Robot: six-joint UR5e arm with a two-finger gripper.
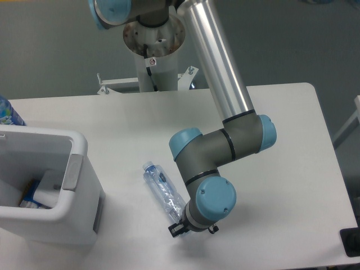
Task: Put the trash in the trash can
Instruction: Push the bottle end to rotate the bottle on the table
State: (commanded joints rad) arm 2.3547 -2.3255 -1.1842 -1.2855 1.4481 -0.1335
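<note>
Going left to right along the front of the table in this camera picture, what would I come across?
White trash can → crinkled clear bottle → the robot's gripper, at the bottle's lower end → the arm's blue-capped wrist joint.

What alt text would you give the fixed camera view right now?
A UR5e arm's gripper sits at the base end of a crinkled clear bottle lying on a white table, with a white trash can to its left.
</note>
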